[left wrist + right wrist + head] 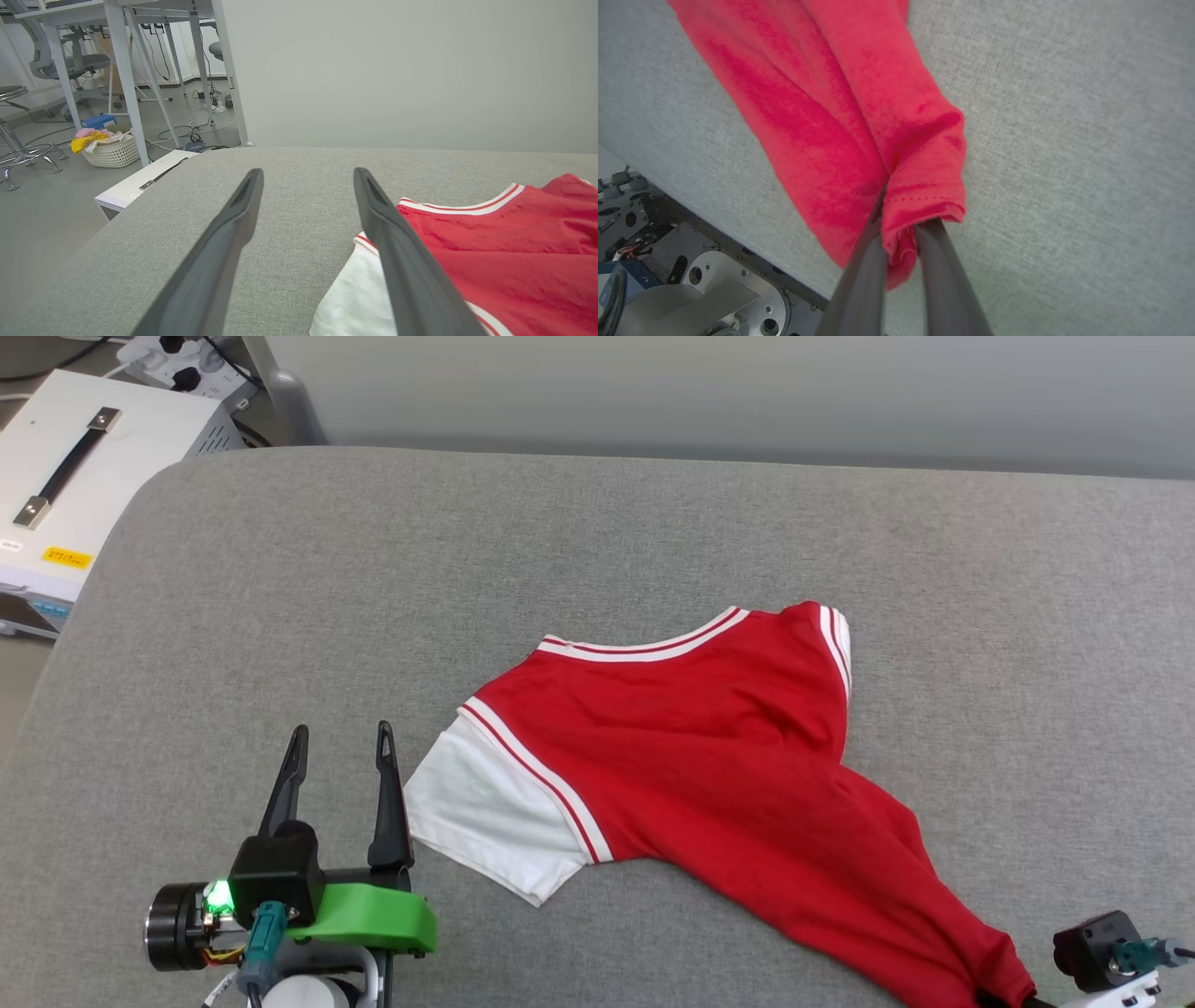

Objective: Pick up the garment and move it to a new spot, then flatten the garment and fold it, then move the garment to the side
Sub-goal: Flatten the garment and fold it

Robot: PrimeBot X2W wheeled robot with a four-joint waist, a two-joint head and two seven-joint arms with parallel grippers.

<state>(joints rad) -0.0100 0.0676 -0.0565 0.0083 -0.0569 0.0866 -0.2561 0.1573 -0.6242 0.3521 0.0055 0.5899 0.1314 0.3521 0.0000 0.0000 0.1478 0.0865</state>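
Lying on the grey bench (280, 616), the red jersey shirt (709, 747) is recorded right of centre. The striped collar (644, 644) is turned towards the far edge, and one white sleeve (476, 812) is spread flat. The lower red cloth is drawn into a narrow tail towards the near right corner. That tail is pinched by the right claw (903, 224), whose dark fingers are closed on a bunched fold at the hem. The left claw (342, 728) is held spread wide and empty over bare bench, with one finger just beside the sleeve edge.
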